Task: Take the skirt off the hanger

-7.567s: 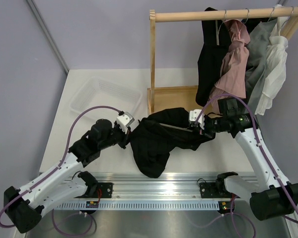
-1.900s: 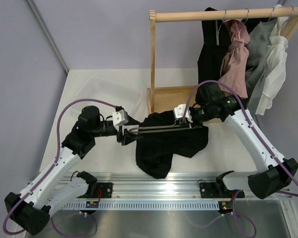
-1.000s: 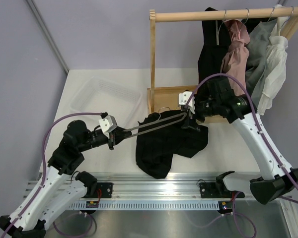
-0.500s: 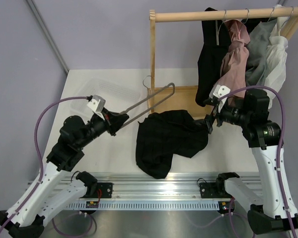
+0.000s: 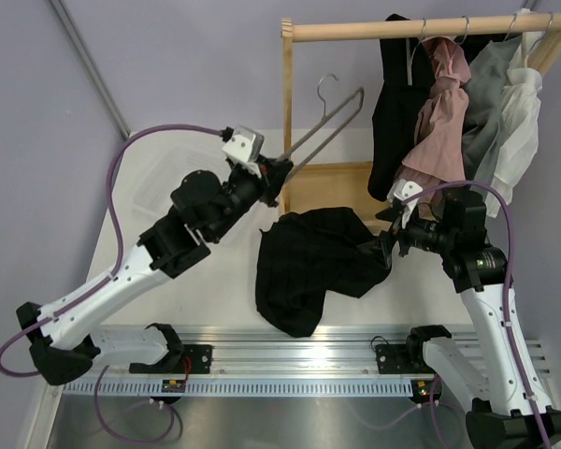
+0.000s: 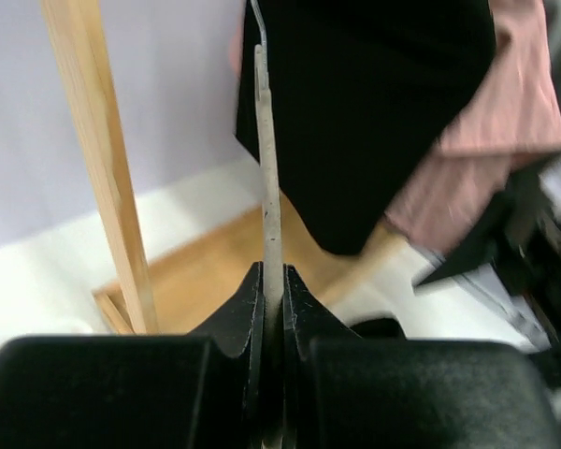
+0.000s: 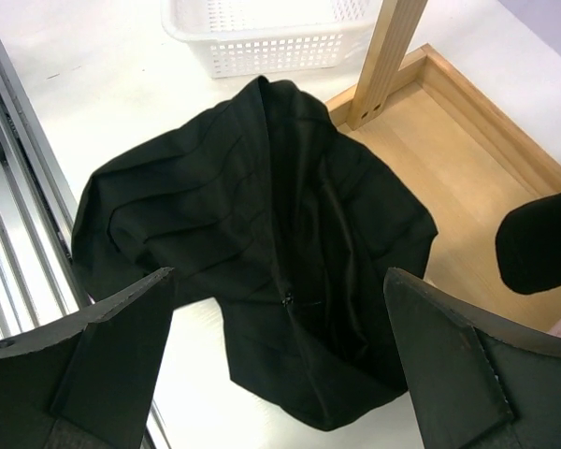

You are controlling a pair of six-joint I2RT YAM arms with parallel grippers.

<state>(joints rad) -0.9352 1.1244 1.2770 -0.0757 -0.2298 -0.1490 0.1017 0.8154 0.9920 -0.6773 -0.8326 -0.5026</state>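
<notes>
Gripping the hanger [image 5: 329, 129] tightly in the left end effector [image 6: 272, 290], beside the wooden rack [image 5: 287, 112]; holding the right end effector [image 7: 280, 355] wide open above the skirt [image 7: 252, 206] on the desk [image 5: 206, 281].

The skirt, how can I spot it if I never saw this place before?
Find the wooden clothes rack at the back of the white table. Just in front of its base the skirt lies in a black heap. The other black garment hangs on the rail; this one lies on the table.
</notes>
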